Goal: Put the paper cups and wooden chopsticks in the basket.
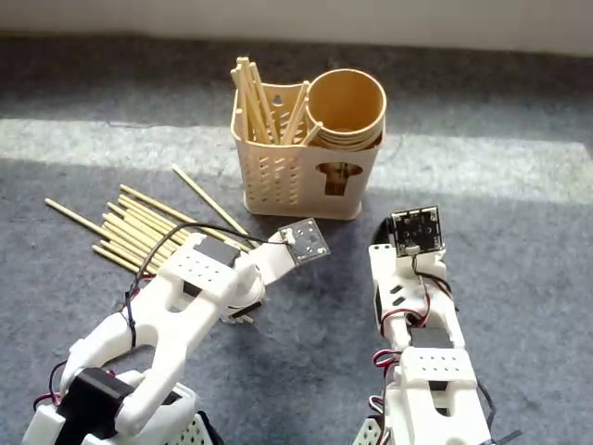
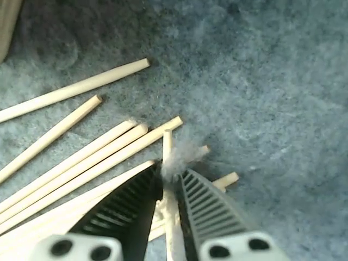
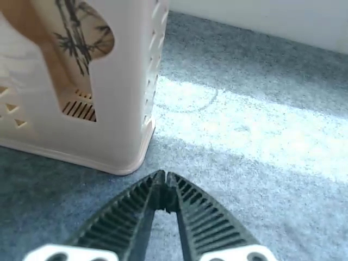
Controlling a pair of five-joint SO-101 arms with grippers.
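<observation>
A cream plastic basket [image 1: 296, 176] stands on the grey carpet, holding a stack of paper cups [image 1: 346, 107] and several wooden chopsticks [image 1: 264, 102]. More chopsticks [image 1: 139, 232] lie loose in a pile to its left. My left arm [image 1: 199, 278] hangs over the near end of that pile. In the left wrist view my left gripper [image 2: 171, 176] is shut on one chopstick [image 2: 167, 144], with a tuft of carpet fluff at its tips. My right gripper [image 3: 165, 187] is shut on nothing, low over the carpet just in front of the basket's [image 3: 125, 81] corner.
The carpet [image 1: 500, 185] to the right of the basket is bare, with a sunlit band across it. A pale wall [image 3: 272, 16] runs behind. The right arm [image 1: 412, 287] stands close to the basket's front right corner.
</observation>
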